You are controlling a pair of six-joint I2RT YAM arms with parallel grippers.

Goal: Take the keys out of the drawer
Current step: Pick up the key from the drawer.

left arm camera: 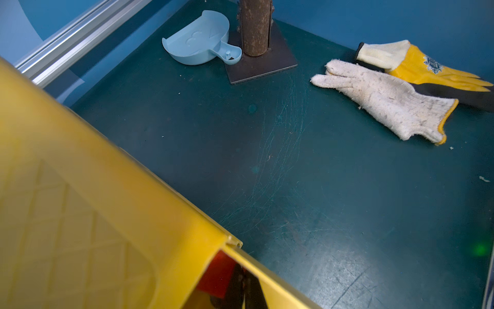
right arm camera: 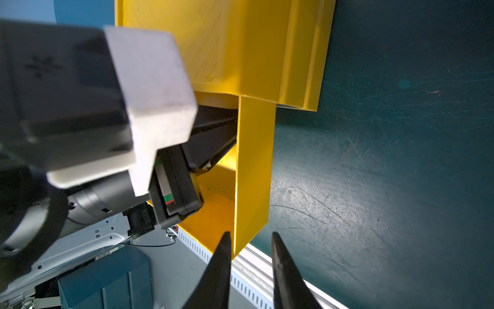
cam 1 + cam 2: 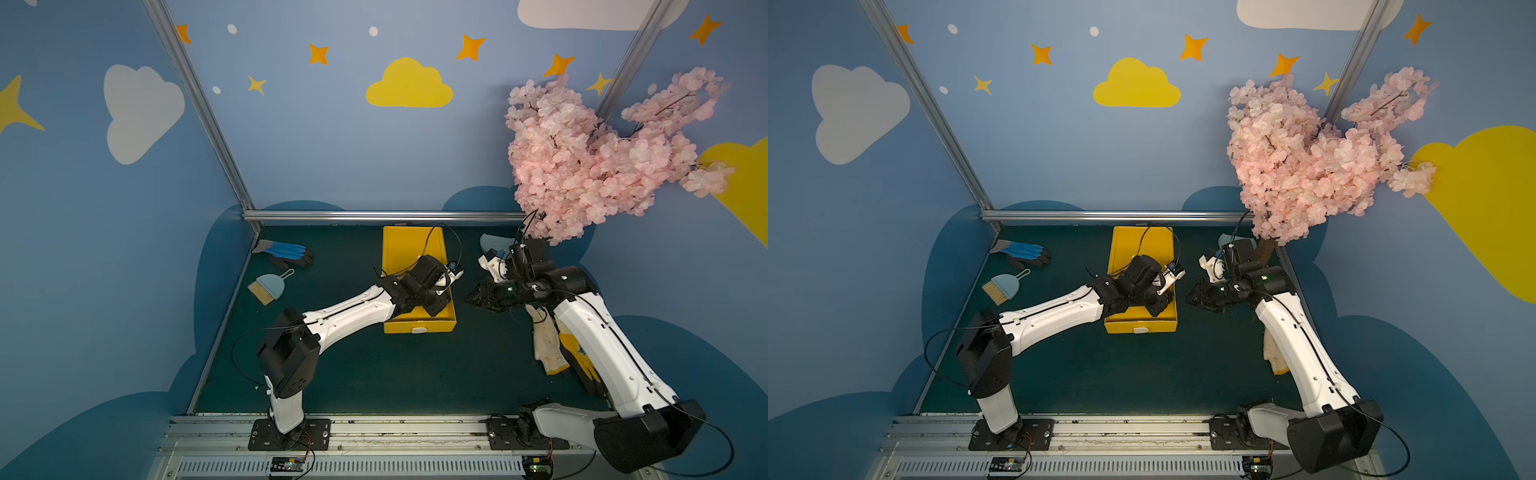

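Observation:
The yellow drawer stands open-topped on the dark green table. My left arm reaches down into its near right corner. In the left wrist view my left gripper is shut behind the drawer's wall, its fingertips pinched on a key with an orange-red tag. The key's metal part and any other keys are hidden. My right gripper hovers just right of the drawer, open, with nothing between its fingers. From there the drawer's side wall shows ahead.
A blue dustpan lies by the blossom tree's trunk at the back right. A white knit glove and a yellow glove lie under my right arm. A blue-black glove and a small brush lie at the back left.

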